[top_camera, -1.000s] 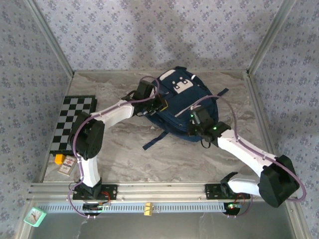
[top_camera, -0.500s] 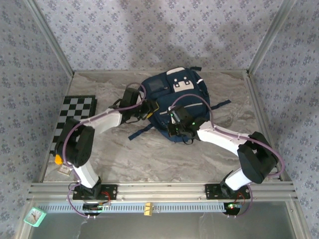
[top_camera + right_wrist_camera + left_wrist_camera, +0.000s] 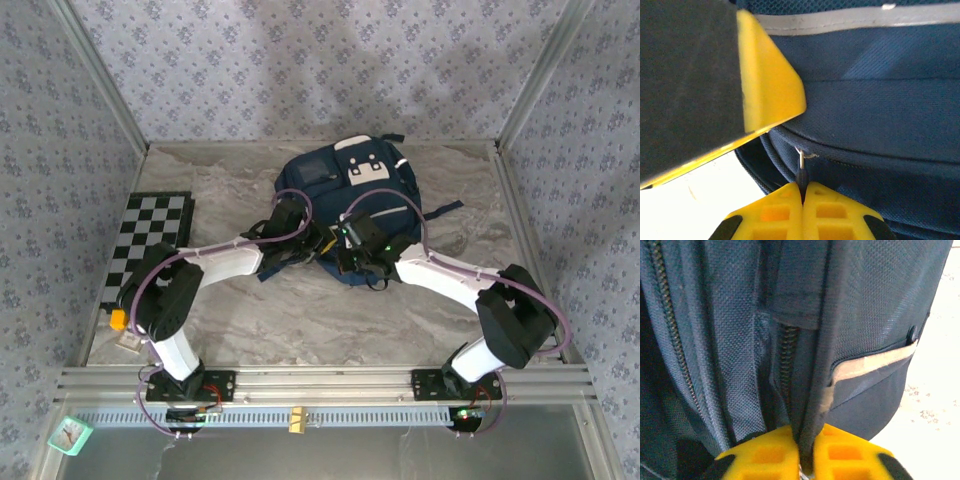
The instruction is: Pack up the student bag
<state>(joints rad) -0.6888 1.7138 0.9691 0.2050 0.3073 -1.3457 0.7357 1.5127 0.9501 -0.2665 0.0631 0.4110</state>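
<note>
In the view from above, the student bag [image 3: 322, 195] lies on the marble table [image 3: 300, 315], on the far side of both grippers. It is a large navy-blue backpack with a white patch on top, pale trim lines and a dark strap going out to each side. The left gripper [image 3: 320, 245] and the right gripper [image 3: 346, 258] meet at the near edge of the bag, very close to each other. A checkered board [image 3: 150, 235] lies partly under the elbow of the left arm. In the left wrist view, the left gripper [image 3: 805, 460] has its yellow fingers [image 3: 765, 455] pressed together on a dark seam of the student bag [image 3: 730, 340], which rises straight ahead of them. Beside this seam runs a zipper [image 3: 787, 357]. To the right of it, a white trim stripe [image 3: 872, 364] crosses a pocket, and beyond the bag the pale table [image 3: 940, 390] shows. In the right wrist view, the right gripper [image 3: 803, 210] is closed on a small metal zipper pull [image 3: 800, 172] which hangs from a seam of the student bag [image 3: 880, 115]. The navy fabric is finely woven, and a grey-white stripe [image 3: 855, 19] runs across it farther ahead. One yellow finger of the left gripper [image 3: 771, 85] stands just ahead and to the left, touching the bag.
</note>
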